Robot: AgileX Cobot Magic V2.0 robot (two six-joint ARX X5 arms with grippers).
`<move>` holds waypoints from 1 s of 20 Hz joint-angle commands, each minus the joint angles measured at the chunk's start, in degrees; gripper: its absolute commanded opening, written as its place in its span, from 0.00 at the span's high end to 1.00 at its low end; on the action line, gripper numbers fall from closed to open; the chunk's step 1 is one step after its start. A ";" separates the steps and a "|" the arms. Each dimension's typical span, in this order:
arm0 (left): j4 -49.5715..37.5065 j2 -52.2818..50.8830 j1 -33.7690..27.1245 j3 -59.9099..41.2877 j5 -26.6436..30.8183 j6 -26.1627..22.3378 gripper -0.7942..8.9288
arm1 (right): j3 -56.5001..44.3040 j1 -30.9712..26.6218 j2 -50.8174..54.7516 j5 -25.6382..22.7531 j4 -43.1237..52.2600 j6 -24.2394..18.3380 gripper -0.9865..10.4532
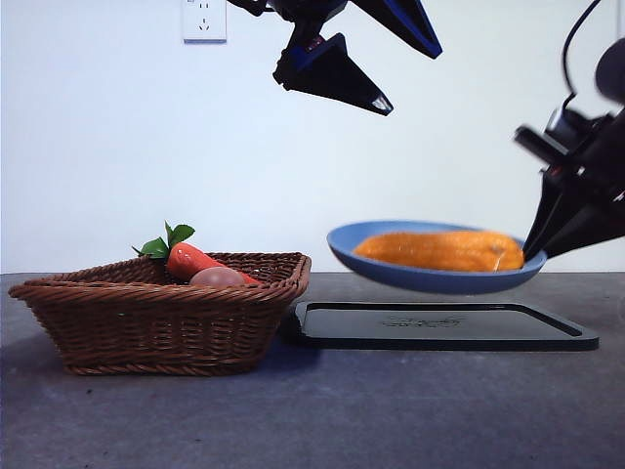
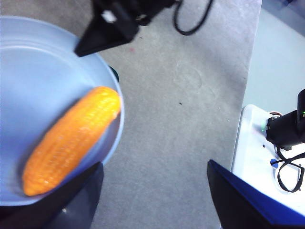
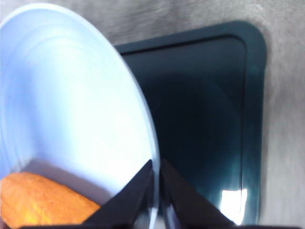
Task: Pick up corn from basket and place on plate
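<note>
The corn [image 1: 439, 250] lies lengthwise in the light blue plate [image 1: 430, 280], which hangs tilted in the air above a black tray. My right gripper [image 1: 532, 256] comes in from the right and is shut on the plate's rim. The right wrist view shows its jaws [image 3: 156, 183] pinched on the plate's edge [image 3: 143, 114], with the corn [image 3: 43, 202] close by. My left gripper [image 1: 410, 78] hangs open high above the plate, holding nothing. In the left wrist view, the corn [image 2: 71, 138] rests on the plate [image 2: 28, 71], off to one side of the open left gripper [image 2: 153, 164].
The wicker basket [image 1: 156, 322] stands on the left of the table, holding a carrot with green leaves [image 1: 190, 259] and a tan-pink egg [image 1: 217, 277]. The black tray [image 1: 439, 327] lies flat beside it, under the plate. A white wall outlet sits high behind.
</note>
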State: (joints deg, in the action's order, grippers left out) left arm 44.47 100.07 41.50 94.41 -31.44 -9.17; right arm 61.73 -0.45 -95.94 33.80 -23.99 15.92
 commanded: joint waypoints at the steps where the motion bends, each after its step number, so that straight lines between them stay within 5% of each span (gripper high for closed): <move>1: -0.33 0.22 0.42 1.66 -0.02 -0.44 0.56 | 3.82 0.04 -5.16 0.46 -0.13 0.61 0.91; 12: -0.35 0.22 0.42 1.66 -0.02 -0.44 0.56 | 7.76 0.09 -13.18 0.28 -0.02 1.46 0.91; 20: -0.26 0.22 0.42 1.66 -0.02 -0.44 0.56 | 7.82 0.50 -12.52 0.63 -1.77 1.46 0.79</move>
State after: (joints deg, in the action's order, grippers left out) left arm 44.58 100.07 41.50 94.43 -31.44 -9.19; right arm 68.25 -0.03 -107.79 34.44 -25.80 16.97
